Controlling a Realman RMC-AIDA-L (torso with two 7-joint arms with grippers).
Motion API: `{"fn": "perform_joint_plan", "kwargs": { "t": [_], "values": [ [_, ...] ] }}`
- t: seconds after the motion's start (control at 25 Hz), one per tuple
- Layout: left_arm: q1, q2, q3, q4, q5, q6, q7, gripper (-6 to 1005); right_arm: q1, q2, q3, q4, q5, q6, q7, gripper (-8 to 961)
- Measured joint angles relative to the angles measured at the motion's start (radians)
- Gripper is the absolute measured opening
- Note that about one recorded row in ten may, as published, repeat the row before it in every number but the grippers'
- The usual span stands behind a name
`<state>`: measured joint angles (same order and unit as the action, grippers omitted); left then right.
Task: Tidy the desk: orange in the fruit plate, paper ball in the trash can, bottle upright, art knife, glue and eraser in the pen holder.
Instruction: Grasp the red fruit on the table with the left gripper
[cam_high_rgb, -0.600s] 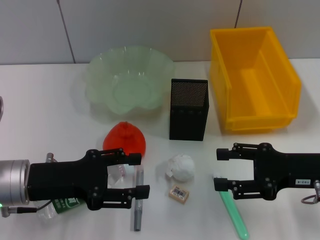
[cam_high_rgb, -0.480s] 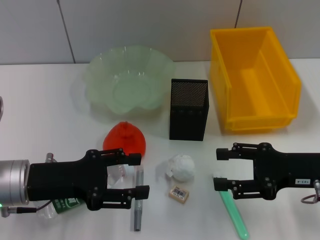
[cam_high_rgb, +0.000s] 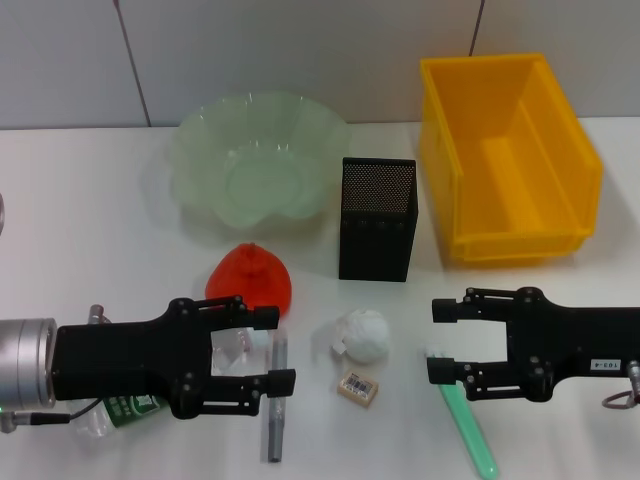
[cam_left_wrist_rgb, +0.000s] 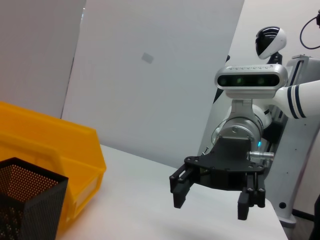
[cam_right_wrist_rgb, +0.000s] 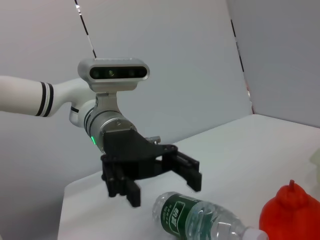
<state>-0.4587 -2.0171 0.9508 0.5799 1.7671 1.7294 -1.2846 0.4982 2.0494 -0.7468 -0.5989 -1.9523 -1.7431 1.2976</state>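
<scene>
we are working at a white table (cam_high_rgb: 90, 230) set against a pale panelled wall, and nothing is tidied yet. the fruit plate (cam_high_rgb: 258, 163) at 11 o'clock is sitting empty, with the orange (cam_high_rgb: 250, 278) on the table at its 6 o'clock. the pen holder (cam_high_rgb: 377, 218) is standing at centre with the yellow trash can (cam_high_rgb: 510, 155) at its 2 o'clock, and we are seeing nothing in that bin. the paper ball (cam_high_rgb: 362, 334) and the eraser (cam_high_rgb: 358, 386) are lying at the holder's 6 o'clock. the bottle (cam_right_wrist_rgb: 206, 217) is lying on its side under our left gripper (cam_high_rgb: 268, 348), whose jaws are spread and empty. a grey stick (cam_high_rgb: 276, 398) is lying just beyond its tips. our right gripper (cam_high_rgb: 436, 340) is also hanging agape and empty at 4 o'clock, over a green tool (cam_high_rgb: 466, 421). we judge all six placements are still waiting.
</scene>
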Motion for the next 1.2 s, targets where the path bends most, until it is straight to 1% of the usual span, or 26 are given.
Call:
{"fn": "perform_joint_plan", "kwargs": {
  "t": [0.08, 0.12, 0.24, 0.28, 0.32, 0.36, 0.4, 0.48, 0.52, 0.6, 0.68, 0.72, 0.88, 0.92, 1.04, 1.2],
  "values": [
    [0.000, -0.005, -0.026, 0.000, -0.004, -0.013, 0.000, 757, -0.002, 0.001, 0.002, 0.001, -0.002, 0.002, 0.000, 767],
    [-0.003, -0.013, -0.065, 0.001, -0.006, -0.030, 0.007, 754, -0.004, 0.001, 0.006, 0.002, -0.002, 0.003, -0.001, 767],
    [-0.014, -0.026, -0.118, 0.002, -0.007, -0.071, 0.027, 745, -0.006, 0.001, 0.007, 0.002, -0.002, 0.005, -0.002, 767],
    [-0.021, -0.031, -0.136, 0.002, -0.007, -0.108, 0.037, 742, -0.006, 0.001, 0.006, 0.002, -0.002, 0.007, -0.001, 767],
    [-0.032, -0.038, -0.150, 0.002, -0.007, -0.173, 0.049, 739, -0.007, 0.001, 0.002, 0.002, -0.003, 0.011, -0.001, 767],
    [-0.032, -0.038, -0.150, 0.002, -0.007, -0.173, 0.049, 736, -0.007, 0.001, 0.002, 0.002, -0.003, 0.011, -0.001, 767],
    [-0.041, -0.043, -0.150, 0.001, -0.006, -0.232, 0.055, 732, -0.007, 0.001, 0.001, 0.002, -0.003, 0.012, 0.000, 767],
    [-0.054, -0.047, -0.141, -0.004, -0.003, -0.311, 0.068, 726, -0.007, 0.002, 0.000, 0.003, -0.004, 0.013, 0.001, 767],
    [-0.069, -0.049, -0.115, -0.015, -0.001, -0.388, 0.097, 723, -0.008, 0.003, 0.000, 0.004, -0.004, 0.013, 0.003, 767],
    [-0.073, -0.049, -0.100, -0.018, 0.000, -0.410, 0.107, 717, -0.008, 0.003, 0.000, 0.004, -0.005, 0.013, 0.003, 767],
    [-0.078, -0.049, -0.058, -0.019, 0.000, -0.450, 0.116, 711, -0.009, 0.003, 0.002, 0.004, -0.005, 0.013, 0.004, 766],
    [-0.079, -0.049, -0.022, -0.020, 0.000, -0.488, 0.117, 708, -0.009, 0.003, 0.003, 0.004, -0.005, 0.013, 0.004, 766],
    [-0.079, -0.049, -0.006, -0.020, 0.000, -0.508, 0.117, 696, -0.009, 0.003, 0.006, 0.004, -0.005, 0.013, 0.005, 766],
    [-0.079, -0.049, 0.013, -0.021, 0.007, -0.563, 0.112, 693, -0.009, 0.003, 0.006, 0.004, -0.005, 0.013, 0.005, 766],
    [-0.079, -0.052, 0.020, -0.025, 0.016, -0.608, 0.105, 683, -0.009, 0.003, 0.008, 0.004, -0.005, 0.013, 0.005, 766],
    [-0.087, -0.053, 0.022, -0.044, 0.016, -0.634, 0.105, 671, -0.009, 0.003, 0.009, 0.004, -0.005, 0.013, 0.005, 766]
  ]
}}
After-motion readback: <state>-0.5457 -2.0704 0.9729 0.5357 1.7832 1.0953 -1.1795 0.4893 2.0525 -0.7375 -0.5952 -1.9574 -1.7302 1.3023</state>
